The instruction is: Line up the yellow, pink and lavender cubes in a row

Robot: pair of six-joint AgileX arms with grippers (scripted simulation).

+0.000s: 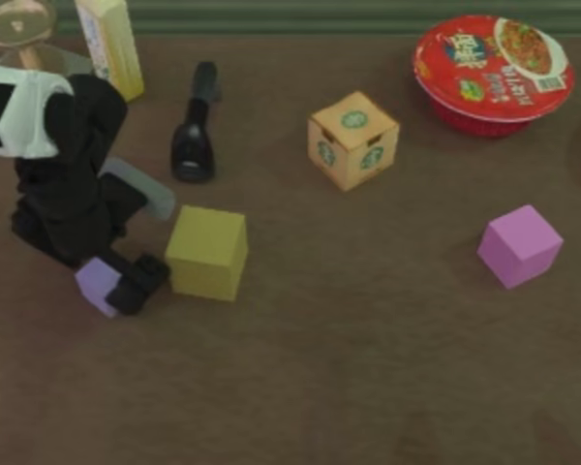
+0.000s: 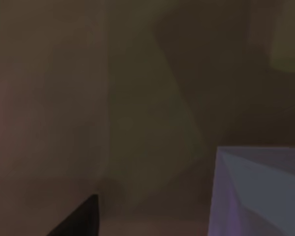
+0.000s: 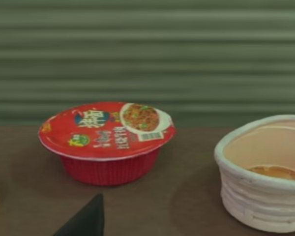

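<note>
1. The brown table (image 1: 368,368) fills the top view, a green slatted wall running along its far edge.
2. My left arm reaches in from the left side, and its left hand (image 1: 116,286) is down at the table surface, low on the left.
3. Far right corner: a red instant-noodle bowl (image 1: 492,70) with a printed lid, sealed. The right wrist view catches it too, standing near a cream ribbed pot (image 3: 265,172).
4. The yellow cube (image 1: 208,252), biggest of the three, sits left of centre, just to the right of the left hand's dark fingers.
5. The orange-tan box (image 1: 353,139) with round green logos stands behind centre, well apart from the cubes.
6. A yellow carton (image 1: 111,44) stands at the far left edge; a black handheld scanner (image 1: 194,126) lies near it.
7. The pink cube (image 1: 520,245) is out alone on the right side, well apart from the other two.
8. The lavender cube (image 1: 97,283), the smallest, is at the left hand's open fingers and just left of the yellow one; it looms pale purple in the left wrist view.
9. The right hand shows only a dark fingertip (image 3: 86,219) in its own wrist view; I cannot tell how far it is open.
</note>
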